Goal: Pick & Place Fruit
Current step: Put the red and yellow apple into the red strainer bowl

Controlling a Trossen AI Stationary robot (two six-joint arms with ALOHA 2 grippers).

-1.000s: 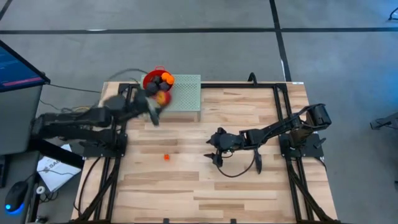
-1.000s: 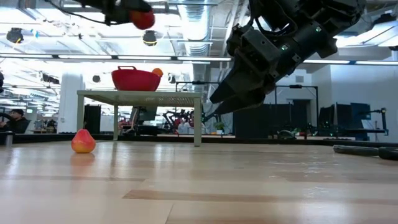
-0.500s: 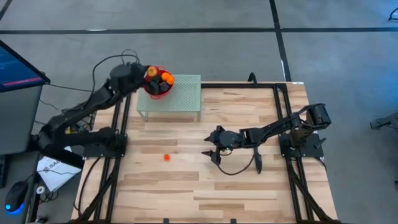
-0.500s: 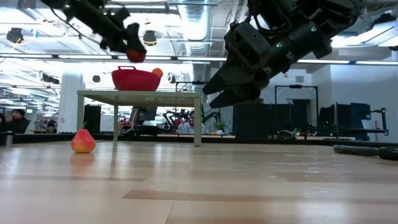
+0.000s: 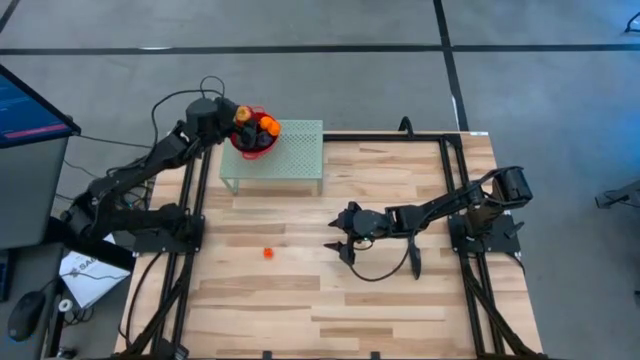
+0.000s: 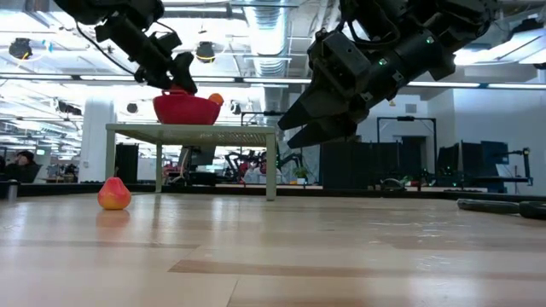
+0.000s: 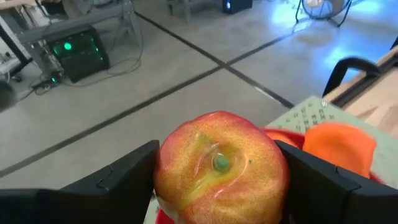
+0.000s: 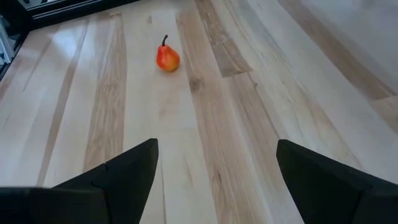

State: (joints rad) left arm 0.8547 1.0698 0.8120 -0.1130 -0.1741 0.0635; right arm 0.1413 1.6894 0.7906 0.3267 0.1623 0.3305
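My left gripper (image 5: 239,115) is over the red bowl (image 5: 251,150), shut on a red-yellow apple (image 7: 219,163). The bowl stands on a pale green perforated stand (image 5: 295,150) at the table's far left and holds orange fruit (image 7: 339,144) and dark pieces. In the low view the left gripper (image 6: 175,75) is just above the bowl (image 6: 186,109). A small red-orange pear (image 5: 267,253) stands on its base on the table. My right gripper (image 5: 340,240) is open, above the table's middle, with the pear (image 8: 166,57) ahead of it. My left gripper pinches the apple between its two fingers, one finger (image 7: 134,171) on each side of its widest part (image 7: 171,168). The stem end (image 7: 219,163) faces the wrist camera. The apple is lifted clear, just above the bowl's fruit.
A slim black object (image 6: 503,205) lies on the table at the right. A black cable (image 5: 400,270) loops on the wood near the right arm. Black frame rails run along the table's left and right sides. Bare wood stretches across the near half.
My left gripper has carried the apple from the stand's near left side toward the far edge, over the bowl, and then down toward it. My right gripper's fingers have stayed open.
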